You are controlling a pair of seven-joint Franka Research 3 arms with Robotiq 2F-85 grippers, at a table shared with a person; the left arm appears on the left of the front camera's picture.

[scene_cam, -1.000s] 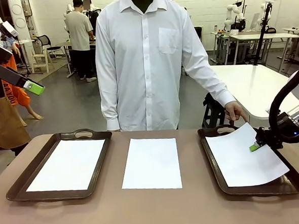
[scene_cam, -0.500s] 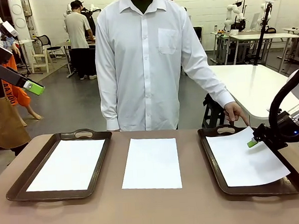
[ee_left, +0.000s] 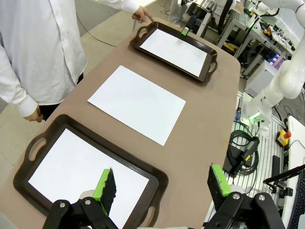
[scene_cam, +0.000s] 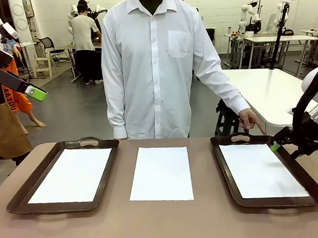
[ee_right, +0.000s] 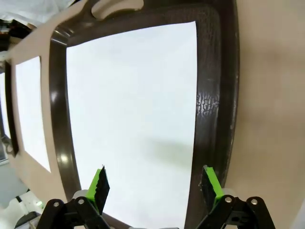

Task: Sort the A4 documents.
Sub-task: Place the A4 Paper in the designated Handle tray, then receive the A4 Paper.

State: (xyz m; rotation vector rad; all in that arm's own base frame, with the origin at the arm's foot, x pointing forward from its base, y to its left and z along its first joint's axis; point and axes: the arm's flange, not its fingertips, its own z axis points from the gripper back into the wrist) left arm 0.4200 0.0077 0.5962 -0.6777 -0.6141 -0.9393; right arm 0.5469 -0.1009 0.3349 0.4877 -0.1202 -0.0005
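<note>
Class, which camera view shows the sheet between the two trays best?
Front view: the sheet lies whole, square-on. Left wrist view shows it whole but slanted; right wrist view, narrow, at the side.

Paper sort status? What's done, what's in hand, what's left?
Done: a plain white A4 sheet lies flat in the left dark brown handled tray, a second white sheet in the right dark brown tray. In hand: nothing; right gripper open over that tray, left gripper open, raised. Left: a third white sheet on the brown table between the trays.
</note>
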